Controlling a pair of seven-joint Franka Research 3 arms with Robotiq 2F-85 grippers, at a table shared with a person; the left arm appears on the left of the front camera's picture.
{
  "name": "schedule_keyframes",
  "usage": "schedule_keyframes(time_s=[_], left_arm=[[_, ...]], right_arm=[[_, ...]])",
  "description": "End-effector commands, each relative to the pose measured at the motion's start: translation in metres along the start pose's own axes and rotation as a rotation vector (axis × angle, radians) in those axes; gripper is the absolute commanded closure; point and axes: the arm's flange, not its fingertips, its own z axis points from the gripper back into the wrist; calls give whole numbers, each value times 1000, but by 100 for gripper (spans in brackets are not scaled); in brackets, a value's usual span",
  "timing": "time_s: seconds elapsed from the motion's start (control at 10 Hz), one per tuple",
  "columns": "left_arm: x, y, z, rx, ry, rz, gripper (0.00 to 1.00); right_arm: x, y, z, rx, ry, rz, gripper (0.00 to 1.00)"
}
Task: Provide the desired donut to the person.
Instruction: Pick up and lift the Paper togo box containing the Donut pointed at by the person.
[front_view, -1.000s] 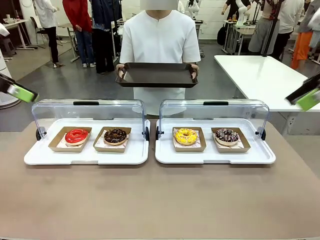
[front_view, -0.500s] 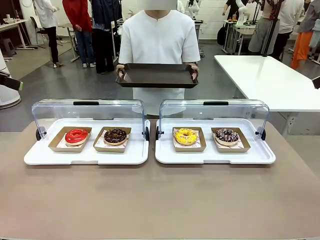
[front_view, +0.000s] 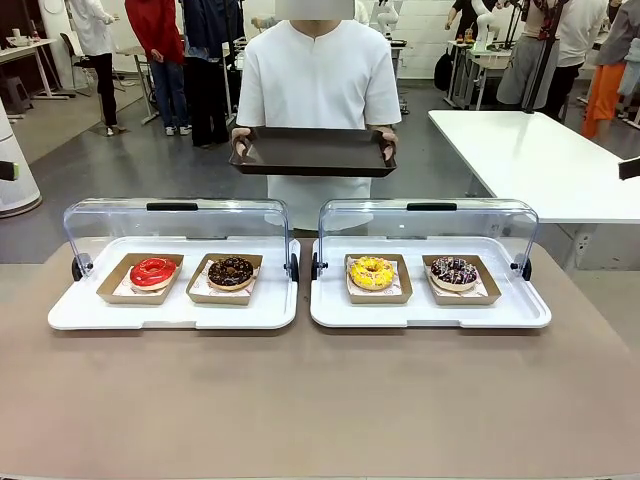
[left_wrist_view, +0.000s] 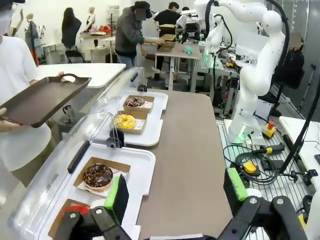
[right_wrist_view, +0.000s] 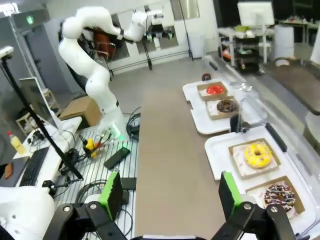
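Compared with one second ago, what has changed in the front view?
Both arms drew back outward: the left gripper slid off toward the left edge, the right gripper toward the right edge, both open and holding nothing. The person holds the dark tray as before; the four donuts have not moved.

End effector (right_wrist_view: 170, 185) blk, grn pads (right_wrist_view: 111, 195); arm (right_wrist_view: 95, 65) white.

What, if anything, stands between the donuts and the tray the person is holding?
The left lid and right lid, both clear, stand open behind the donuts, on the person's side, between them and the tray. The tray looks held above the lids' tops, so a donut would probably have to go over them.
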Motion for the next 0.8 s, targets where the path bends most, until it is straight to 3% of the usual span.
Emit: schedule_keyframes(time_s=[0.0,0.2,0.7], left_arm=[[-3,0,17,26,-44,-36,0],[-6,-6,26,102,-30,-13,0],[-2,-15,29,159,16,-17,0]], right_arm=[[2,-7,5,53,-60,-5,0],[-4,-7,5,56,-80,-27,0],[-7,-3,8,48,-73,-31,0]])
